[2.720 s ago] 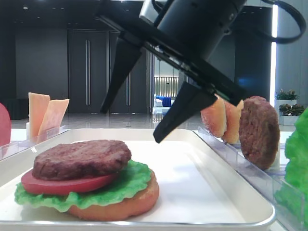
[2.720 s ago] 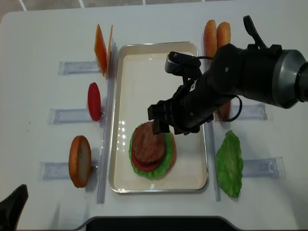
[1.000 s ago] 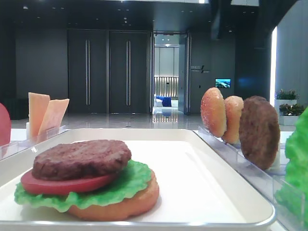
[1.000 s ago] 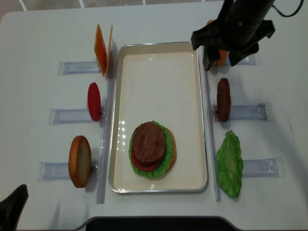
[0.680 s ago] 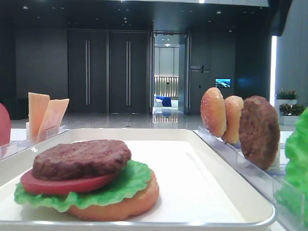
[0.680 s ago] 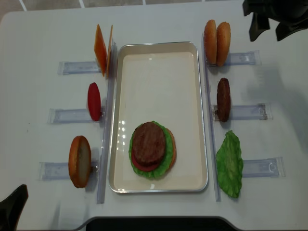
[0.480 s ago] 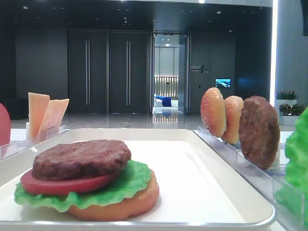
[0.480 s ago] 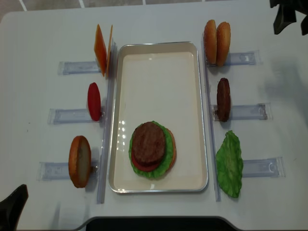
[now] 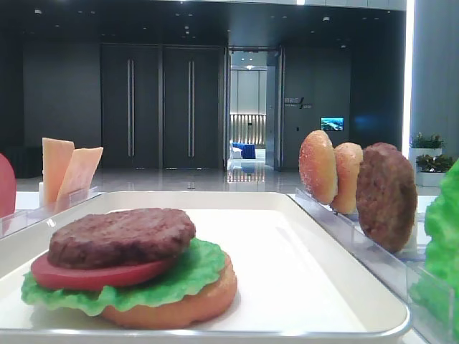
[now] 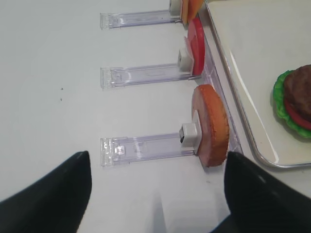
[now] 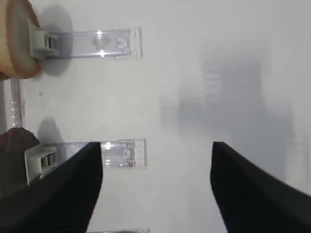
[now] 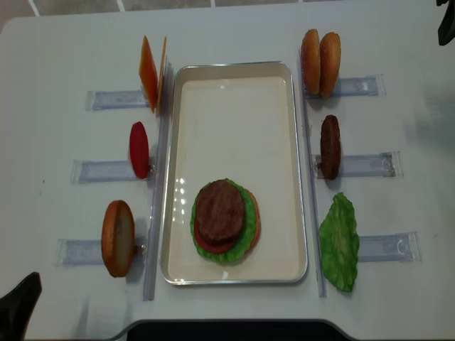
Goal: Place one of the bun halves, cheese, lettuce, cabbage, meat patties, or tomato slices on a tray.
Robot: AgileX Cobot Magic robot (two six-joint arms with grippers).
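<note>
The tray (image 12: pixel 234 85) occupies the centre of the overhead view. Its lower portion carries a partial stack: a bun half (image 9: pixel 204 297) at the base, then lettuce (image 9: pixel 193 269), a tomato slice (image 9: pixel 93 276), and a meat patty (image 12: pixel 219 211) on top. The upper portion of the tray is bare.

Remaining stock stands in the clear racks (image 12: pixel 359 165) on both sides of the tray:
- Left side, top to bottom: two cheese slices (image 12: pixel 149 73), one tomato slice (image 12: pixel 138 149), one bun half (image 12: pixel 117 238).
- Right side, top to bottom: two bun halves (image 12: pixel 320 53), a second meat patty (image 12: pixel 330 145), a loose lettuce leaf (image 12: pixel 339 241).

Gripper state:
- The left gripper (image 10: pixel 155 199) is at the lower edge of its wrist view, jaws spread wide with nothing between them. It is positioned near the left-hand bun half, not touching it.
- The right gripper (image 11: pixel 155 189) is only partly open and holds nothing. Its wrist view shows bare table and rack ends beneath it, well apart from the tray. In the overhead view only a dark sliver appears at the upper right corner.

Progress assessment: four layers are placed. Judged from the stock remaining, cheese and a top bun half are not yet on the stack. Neither arm is engaged with an item, so the next pick is not yet begun.
</note>
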